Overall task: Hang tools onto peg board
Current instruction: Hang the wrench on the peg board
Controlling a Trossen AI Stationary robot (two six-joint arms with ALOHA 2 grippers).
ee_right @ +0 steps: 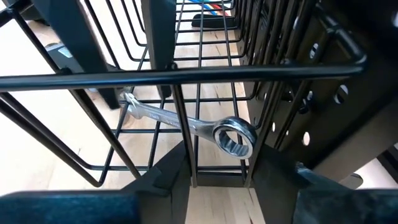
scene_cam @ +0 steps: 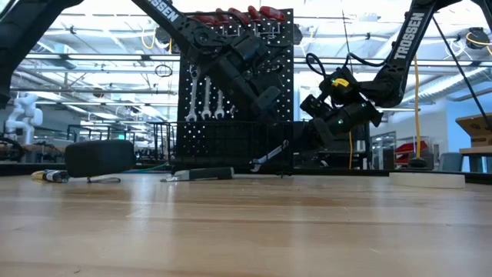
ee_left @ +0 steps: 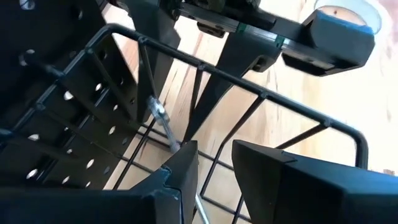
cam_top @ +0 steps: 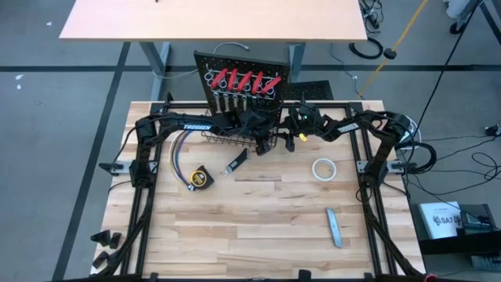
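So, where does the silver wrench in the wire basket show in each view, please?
High view: I cannot make it out; the arms cover that end of the basket.
Low view: the wrench slants at the centre, by the board's foot.
Left wrist view: its thin shaft and one wider end, among the wires.
Right wrist view: centre, whole, ring end nearest.
Shared landmark: the wire basket.

Grey floor (cam_top: 47,117) crossed by dark tape lines around a pale wooden tabletop (cam_top: 258,227). Second tan desk (cam_top: 211,17) along the upper edge of the high view. Cables (cam_top: 368,48) coiled upper right. Bright ceiling lights (scene_cam: 92,46) and open workshop space behind, low view.
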